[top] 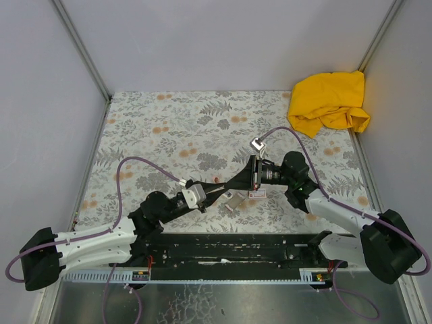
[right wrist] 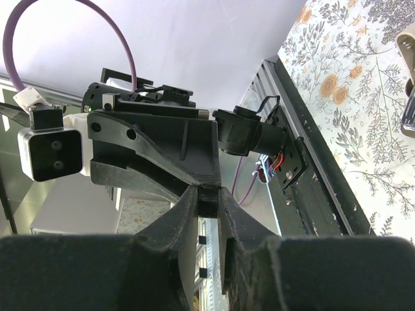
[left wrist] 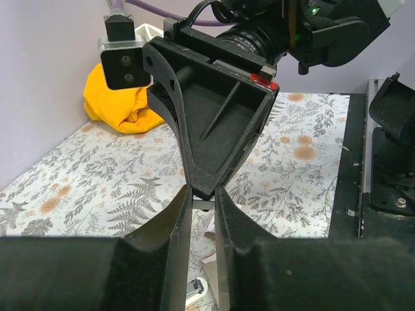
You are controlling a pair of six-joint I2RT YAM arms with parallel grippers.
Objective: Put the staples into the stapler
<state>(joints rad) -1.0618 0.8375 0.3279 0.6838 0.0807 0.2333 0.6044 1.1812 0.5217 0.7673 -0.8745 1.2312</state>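
Loading not done, going by the pictures. The small cream plastic stapler with silver metal base (top: pixel 233 201) lies on the floral-patterned counter (top: pixel 175 128), well below the point where the two arms meet and touched by neither. The tiny flat white box with red print (top: pixel 257 194) lies just to its right, near the right arm's wrist. A crumpled yellow cloth (top: pixel 329 102) sits in the far right corner, well apart from the work.

The left pincer (top: pixel 228 189) and right pincer (top: pixel 237 183) meet tip to tip above the counter, high over the stapler. In each wrist view the pincer's own fingers are drawn close with only a narrow slit between. The other arm's black tips sit right at that slit.

The left wrist view shows a thin grey sliver (left wrist: pixel 202 206) crossing the slit. It may be the staples, but it is too small to be sure. So it cannot be told whether either pincer is pinching a strip or just nearly pressed together, and it looks like a handover or regrasp.

Left to do, as a judgement: get a strip into the stapler's channel and close it.

Hidden or unclear:
- No staples are plainly visible in any view.
- Whether the stapler is open cannot be made out from above.
- The right wrist view cuts the stapler off at its right edge.
- The box's state, open or closed, is unreadable.
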